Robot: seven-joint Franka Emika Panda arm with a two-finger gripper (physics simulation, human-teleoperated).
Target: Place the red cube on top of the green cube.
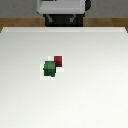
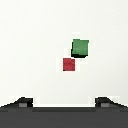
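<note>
1. Sitting on the white worktop, the red cube lies just beside the green cube, at its far corner toward the exterior view's right; whether the two touch is too fine to tell.
2. Neither cube is lifted, so the stacking is not yet begun, and the step in hand looks like the approach to the red cube.
3. In the wrist view the gripper hangs high above both cubes with its two fingertips spread wide apart and nothing between them, so it is open and empty.
4. The red cube sits close to the middle line between those fingertips there, with the green cube just beyond it.
5. To do the approach well, I would centre the gripper over the red cube alone and descend straight down.
6. Because the green cube crowds one corner, the jaws are best turned so that each finger comes down on a free face of the red cube, away from its neighbour.
7. A finger landing on the green cube could shove it and spoil the target spot.
8. Closing low on the red cube should give a level hold for the later lift and placement.
</note>
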